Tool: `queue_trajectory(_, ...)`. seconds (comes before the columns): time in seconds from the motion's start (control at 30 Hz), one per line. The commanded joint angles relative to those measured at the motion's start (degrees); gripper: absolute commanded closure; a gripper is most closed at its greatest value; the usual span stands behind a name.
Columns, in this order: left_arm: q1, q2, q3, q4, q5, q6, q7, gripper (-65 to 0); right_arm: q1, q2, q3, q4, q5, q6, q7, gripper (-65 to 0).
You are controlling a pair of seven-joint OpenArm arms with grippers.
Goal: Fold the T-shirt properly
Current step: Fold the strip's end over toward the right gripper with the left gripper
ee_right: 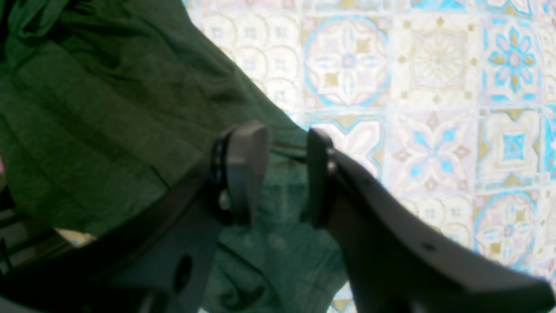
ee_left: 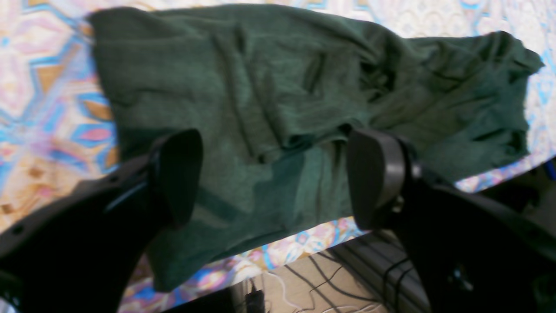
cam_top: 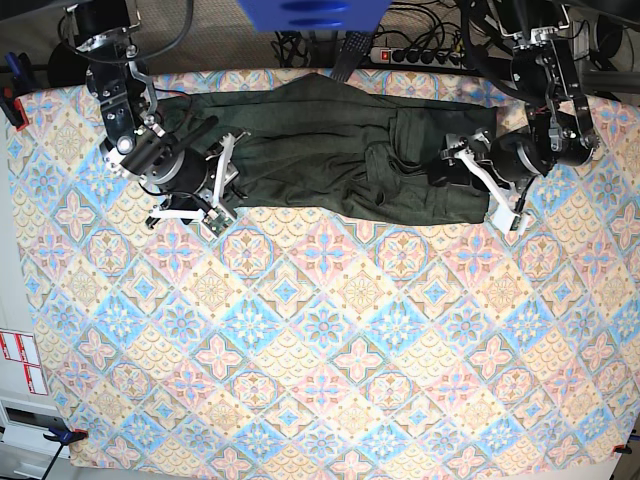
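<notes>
robot lab, patterned tablecloth (cam_top: 300,330), power strip (cam_top: 425,57), tangled cables (cam_top: 420,15), clamps (cam_top: 12,105)

T-shirt (cam_top: 330,150): dark olive-green knit, plain, soft. It lies as a long band across the far end of my patterned table, roughly flat, stretched from my right side to my left. Toward my left end the cloth is bunched, with overlapping folds and deep creases. Toward my right end it lies smoother, one edge slanting across the tiles. No print visible.

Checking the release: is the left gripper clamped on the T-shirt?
No: the left gripper stands wide open with the T-shirt lying free beneath it.
</notes>
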Motion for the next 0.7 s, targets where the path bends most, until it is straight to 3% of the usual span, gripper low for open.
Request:
queue_trajectory(0.0, -0.1, -1.2, 0.1, 0.7, -0.8, 0.0, -0.2, -47.9, 0.6, 0.5, 0.3, 1.1, 0.6, -0.1, 1.1, -19.2)
queue_trajectory(0.2, 1.0, -1.5, 0.1, 0.6, -0.3, 0.1, -0.1, -34.8, 0.7, 0.5, 0.3, 1.1, 0.7, -0.1, 1.1, -19.2)
queue_trajectory(0.33, 0.1, -1.4, 2.4, -2.7, 3.6, 0.1, -0.7, -21.8, 0.7, 0.5, 0.3, 1.1, 0.7, -0.1, 1.1, -19.2)
queue_trajectory(0.43, -3.5, -1.1, 4.7, -8.3, 6.0, 0.1, -0.7, -15.5, 0.7, 0.5, 0.3, 1.0, 0.7, -0.1, 1.1, -19.2)
queue_trajectory(0.57, -7.3, -1.1, 10.3, -15.6, 6.0, 0.1, -4.7, -14.7, 0.7, 0.5, 0.3, 1.0, 0.7, -0.1, 1.1, -19.2)
queue_trajectory(0.67, -9.3, 1.3, 13.1, -16.8, 6.2, 0.1, -6.1, -14.7, 0.7, 0.5, 0.3, 1.0, 0.7, -0.1, 1.1, -19.2)
